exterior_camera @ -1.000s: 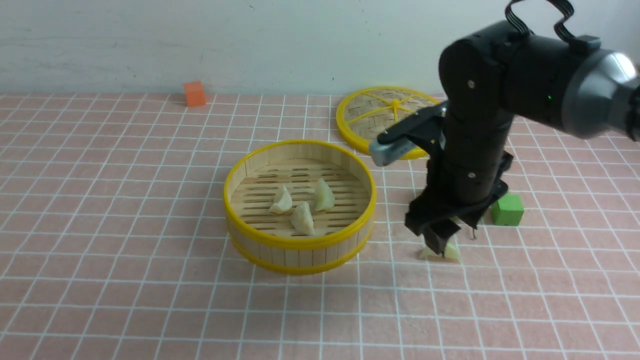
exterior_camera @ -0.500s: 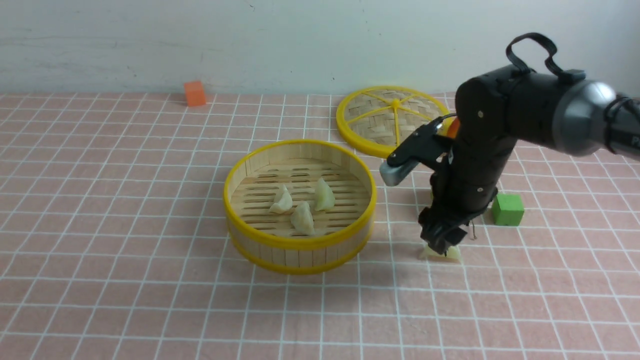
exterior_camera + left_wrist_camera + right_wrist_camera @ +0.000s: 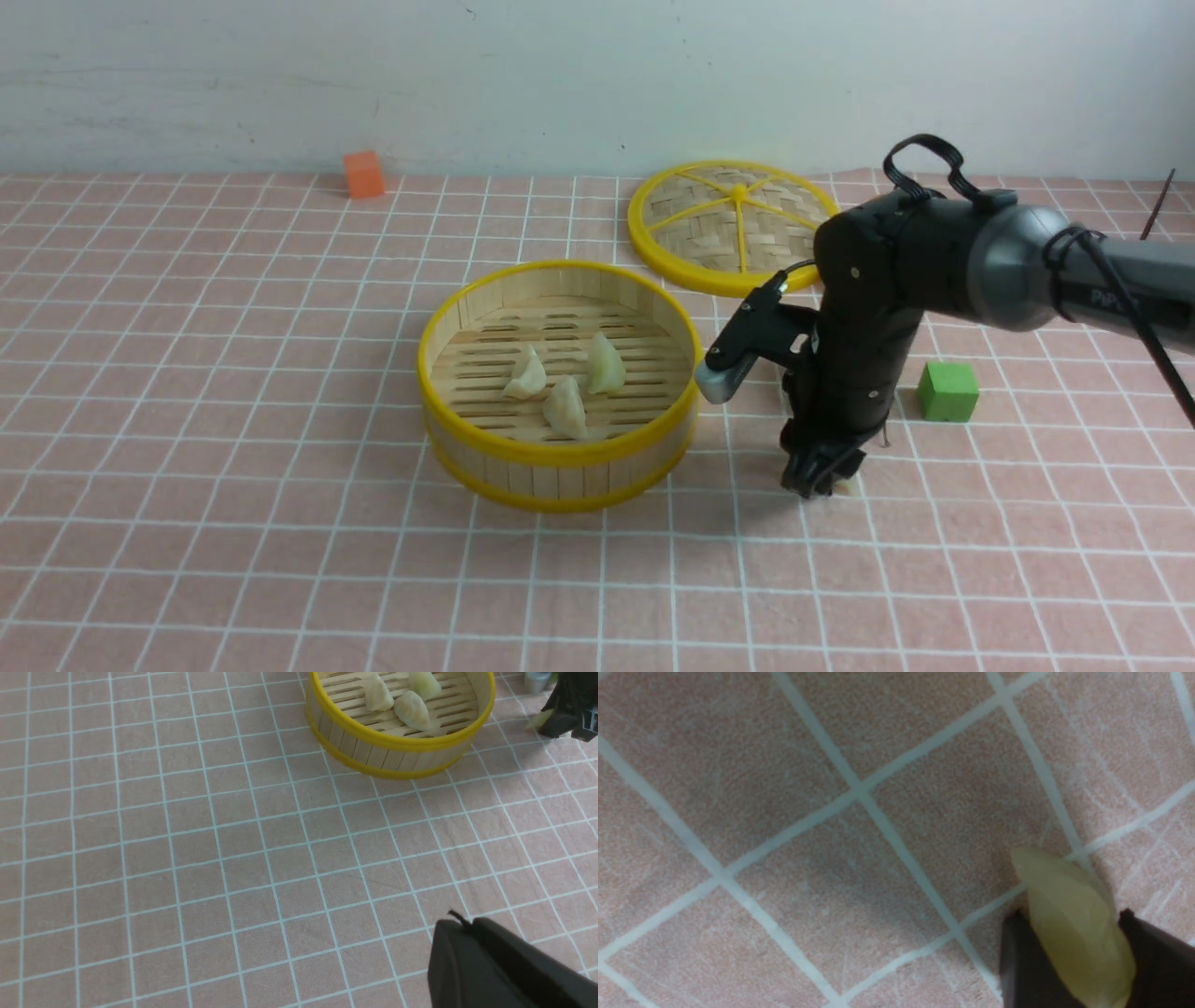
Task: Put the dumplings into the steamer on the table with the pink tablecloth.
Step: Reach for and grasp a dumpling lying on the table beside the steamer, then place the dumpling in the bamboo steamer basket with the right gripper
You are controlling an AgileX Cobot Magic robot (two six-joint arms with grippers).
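Observation:
The steamer (image 3: 560, 455) (image 3: 397, 742) stands mid-table on the pink tablecloth (image 3: 280, 420). Three dumplings lie on its slatted floor (image 3: 527, 375) (image 3: 605, 364) (image 3: 567, 408). To its right, another pale dumpling (image 3: 1073, 924) (image 3: 846, 485) rests on the cloth. My right gripper (image 3: 817, 483) (image 3: 1070, 915) is down on it, a black finger pressed against each side; the front view shows only a sliver of this dumpling. My left gripper (image 3: 460, 924) hangs over bare cloth nearer the robot, jaws together and holding nothing; the front view does not show it.
The flat woven yellow-rimmed lid (image 3: 738, 224) lies behind the right arm. A green cube (image 3: 948, 390) sits just right of that arm. An orange cube (image 3: 363, 175) stands far back left by the wall.
The right arm has sunk lower and its fingers have closed in on the dumpling on the cloth, which is now mostly hidden. The steamer's dumplings have not moved.

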